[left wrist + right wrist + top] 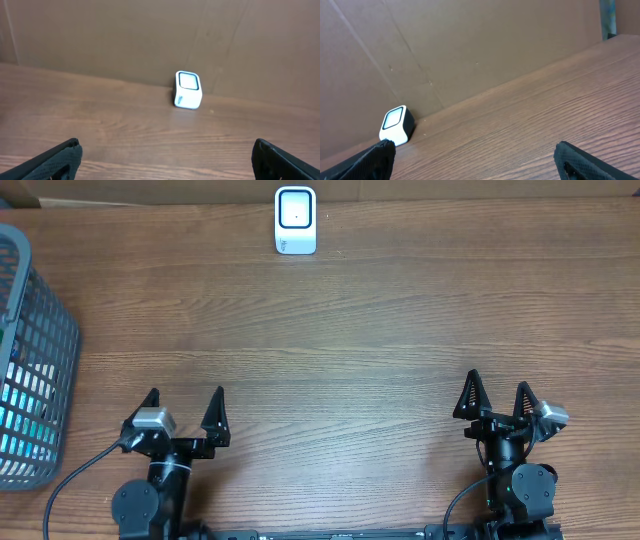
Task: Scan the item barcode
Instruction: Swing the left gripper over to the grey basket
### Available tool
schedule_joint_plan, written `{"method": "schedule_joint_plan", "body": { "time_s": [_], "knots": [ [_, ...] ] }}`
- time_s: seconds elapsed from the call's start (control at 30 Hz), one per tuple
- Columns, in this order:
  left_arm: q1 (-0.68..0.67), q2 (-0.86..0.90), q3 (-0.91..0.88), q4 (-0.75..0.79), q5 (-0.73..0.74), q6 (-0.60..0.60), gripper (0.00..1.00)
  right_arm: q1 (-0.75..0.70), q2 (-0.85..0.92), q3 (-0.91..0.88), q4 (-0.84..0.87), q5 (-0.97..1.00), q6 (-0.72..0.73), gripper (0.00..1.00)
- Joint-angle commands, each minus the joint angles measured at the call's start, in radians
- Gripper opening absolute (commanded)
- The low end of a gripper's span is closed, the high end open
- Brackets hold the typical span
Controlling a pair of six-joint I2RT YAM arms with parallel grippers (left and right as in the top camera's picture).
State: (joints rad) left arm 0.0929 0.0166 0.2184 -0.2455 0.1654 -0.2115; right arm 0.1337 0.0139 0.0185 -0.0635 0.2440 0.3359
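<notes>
There was one white barcode scanner (pixel 295 220). There was one wooden table (pixel 360 330) and one grey wire basket (pixel 50 340); whatever lay inside the basket was too hidden to count. Two grippers were in view, the left gripper (pixel 185 408) and the right gripper (pixel 497 395), each with two fingers.

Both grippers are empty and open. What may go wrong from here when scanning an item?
1. The items lie deep inside the grey basket; the open left gripper may catch its mesh wall when reaching in.
2. The scanner stands far from both arms, so a held barcode could miss its window.
</notes>
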Motion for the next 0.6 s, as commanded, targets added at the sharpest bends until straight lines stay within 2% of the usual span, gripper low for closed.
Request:
{"method": "schedule_joint_plan", "body": {
  "time_s": [0.0,0.27,0.57],
  "knots": [
    [-0.002,-0.01,0.055,-0.017,0.046,-0.021,1.0,0.008,-0.011,-0.011,0.005,0.014,-0.008,1.0],
    [-0.002,0.09,0.164,-0.055,0.114,-0.021,1.0,0.008,-0.011,-0.011,0.005,0.014,-0.008,1.0],
    [-0.002,0.418,0.466,-0.184,0.204,0.006,1.0,0.008,-0.011,-0.011,0.005,0.014,-0.008,1.0]
  ]
}}
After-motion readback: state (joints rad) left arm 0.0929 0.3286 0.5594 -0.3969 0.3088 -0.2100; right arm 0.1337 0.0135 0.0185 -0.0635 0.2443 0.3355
